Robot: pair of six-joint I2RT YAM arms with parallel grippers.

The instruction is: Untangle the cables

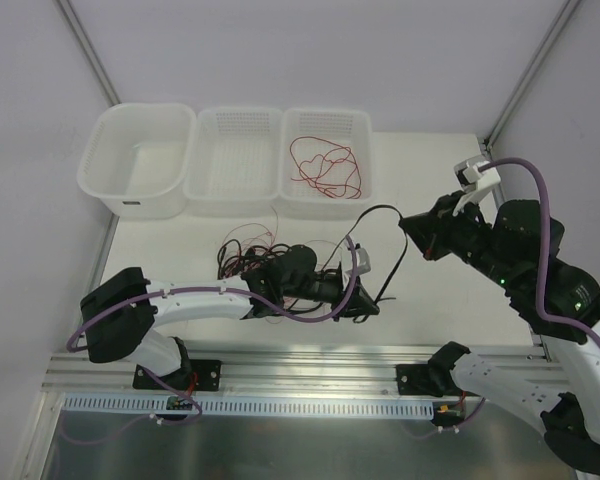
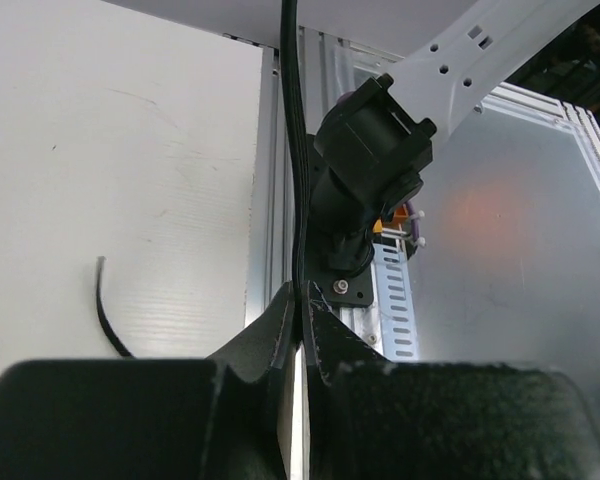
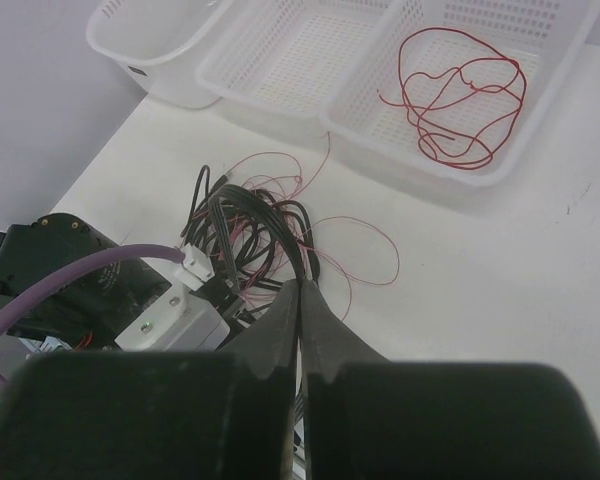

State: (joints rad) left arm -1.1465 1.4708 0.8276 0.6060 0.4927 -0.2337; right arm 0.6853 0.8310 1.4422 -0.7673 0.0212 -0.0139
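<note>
A tangle of black and thin red cables lies mid-table, partly under my left arm. One black cable arcs up out of it to my right gripper, whose jaws are shut on it above the table. My left gripper is held up near the table's front edge, shut on a black cable that runs straight up from its tips. A loose black cable end sticks out in the air beside it. A separate red cable lies coiled in the right basket.
Three white containers line the back: a solid tub, a middle mesh basket and the right mesh basket. An aluminium rail borders the near edge, with the right arm's base bolted on it.
</note>
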